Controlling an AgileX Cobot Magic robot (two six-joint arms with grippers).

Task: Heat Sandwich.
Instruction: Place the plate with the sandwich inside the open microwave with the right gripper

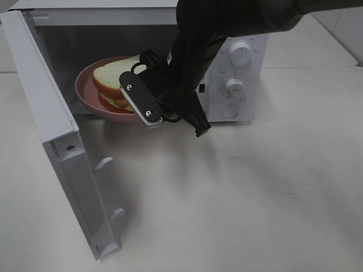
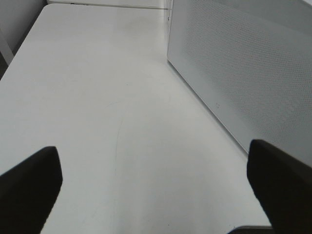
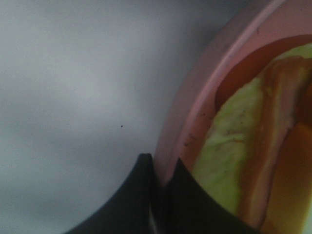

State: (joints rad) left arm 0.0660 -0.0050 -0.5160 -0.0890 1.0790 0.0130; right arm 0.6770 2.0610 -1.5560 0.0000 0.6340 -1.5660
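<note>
- Step in hand, as we read it: loading. The pink plate (image 1: 85, 85) with the sandwich (image 1: 113, 76) sits at the mouth of the open microwave (image 1: 244, 34). Its near rim is about at the front sill, the far part inside the cavity.
- The right gripper (image 1: 142, 105) is clenched on the plate's near rim. The right wrist view shows its dark fingers (image 3: 136, 195) pinched on the pink rim (image 3: 204, 97), with the sandwich (image 3: 229, 161) just past it, filling edge showing.
- The left gripper (image 2: 155, 183) is spread wide and grasping nothing. It hangs over bare table (image 2: 97, 97) beside a perforated white panel (image 2: 243, 73), probably the microwave's side, though we can't confirm.
- The door (image 1: 51, 130) is swung fully out on the left of the high view, clear of the plate.
- Containers: the microwave cavity has only the plate in it, so far as we can see. The plate holds one sandwich, two white slices with tan crust, lying flat and roughly centred.
- Next move, our judgement: slide the plate deeper so the rim clears the sill, let go of the rim and back the arm out level without dragging the plate.
- Then the door needs closing and a dial (image 1: 241, 52) turning; neither is done yet.
- Risk: if the plate tips on release, the sandwich may slide.
</note>
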